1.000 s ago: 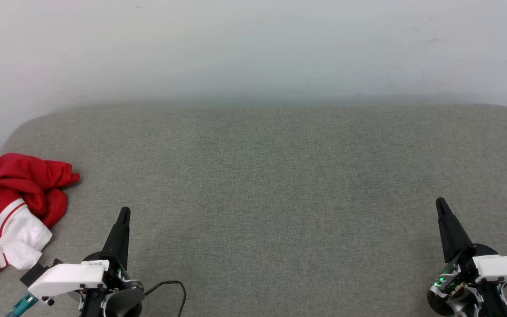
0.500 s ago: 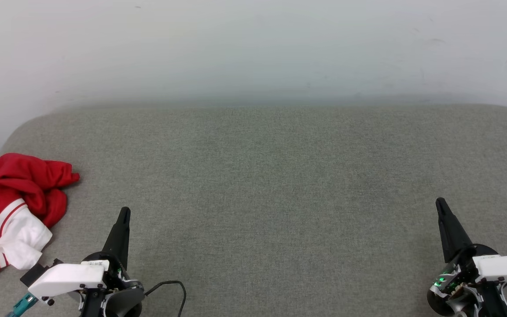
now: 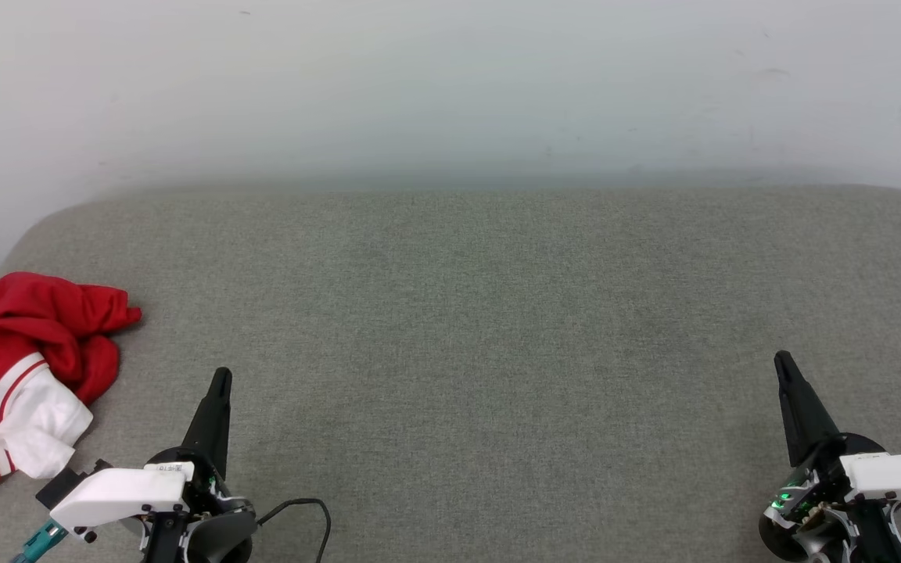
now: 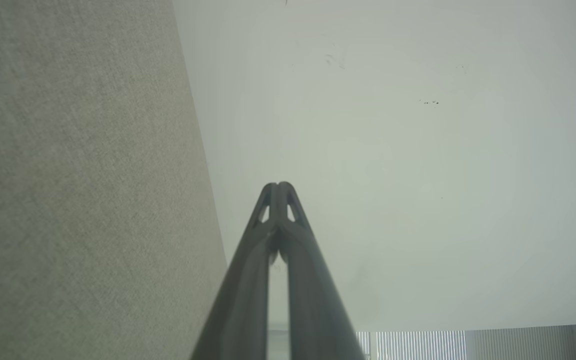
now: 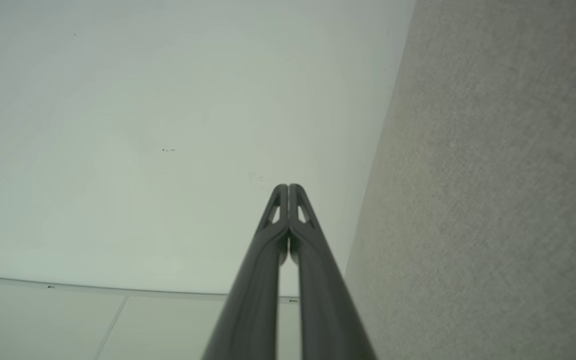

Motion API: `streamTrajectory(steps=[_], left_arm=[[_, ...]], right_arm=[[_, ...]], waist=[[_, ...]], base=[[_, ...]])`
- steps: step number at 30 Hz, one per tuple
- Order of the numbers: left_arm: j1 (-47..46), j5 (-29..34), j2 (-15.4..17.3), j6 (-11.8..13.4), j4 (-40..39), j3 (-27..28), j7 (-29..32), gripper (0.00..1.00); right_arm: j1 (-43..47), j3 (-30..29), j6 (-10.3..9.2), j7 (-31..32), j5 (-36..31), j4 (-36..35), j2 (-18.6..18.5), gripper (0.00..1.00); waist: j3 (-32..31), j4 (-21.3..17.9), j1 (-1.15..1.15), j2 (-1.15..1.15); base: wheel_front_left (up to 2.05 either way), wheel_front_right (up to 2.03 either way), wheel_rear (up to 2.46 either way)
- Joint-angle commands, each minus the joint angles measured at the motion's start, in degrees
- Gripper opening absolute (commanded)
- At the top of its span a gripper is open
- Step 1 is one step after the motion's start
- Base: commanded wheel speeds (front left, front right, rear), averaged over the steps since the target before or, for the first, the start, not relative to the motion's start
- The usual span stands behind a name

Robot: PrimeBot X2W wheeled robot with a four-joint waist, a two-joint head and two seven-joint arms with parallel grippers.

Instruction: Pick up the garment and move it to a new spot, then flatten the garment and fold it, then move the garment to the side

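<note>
In the head view the garment (image 3: 24,375) lies crumpled at the left edge of the grey pad (image 3: 482,328). Its red folds are at the far end and a white sleeve with red-and-white trim is at the near end. The left gripper (image 3: 220,377) is near it, to its right and not touching it, pointing away from the robot toward the wall (image 3: 450,86). The right gripper (image 3: 781,358) is well apart from both, at the pad's right side, pointing the same way. A black cable (image 3: 314,507) loops beside the left wrist. Here each gripper reads as a single dark spike.

The wrist views give the close look at the jaws. In the left wrist view the left gripper (image 4: 278,187) has its fingers pressed tip to tip, clenched on nothing. The pad fills that view's left, the wall lies ahead, and a ribbed pale strip (image 4: 418,345) runs along the bottom right. In the right wrist view the right gripper (image 5: 288,189) is clenched the same way and empty. The pad is on that view's right, with a pale panel (image 5: 68,325) at the lower left.
</note>
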Motion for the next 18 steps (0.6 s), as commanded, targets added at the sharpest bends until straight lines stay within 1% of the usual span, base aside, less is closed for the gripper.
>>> streamTrajectory(steps=[1,18], left_arm=[[-0.3,0.1,-0.1,-0.2,0.0,0.2,0.2,0.00],[-0.3,0.1,-0.1,-0.2,0.0,0.2,0.2,0.00]], right_arm=[[-0.6,0.0,-0.04,0.0,0.2,0.1,0.2,0.00],[-0.6,0.0,-0.03,0.0,0.2,0.1,0.2,0.00]], waist=[[0.0,0.0,0.00,0.00],[0.0,0.0,0.00,0.00]], base=[[0.00,0.00,0.00],[0.00,0.00,0.00]])
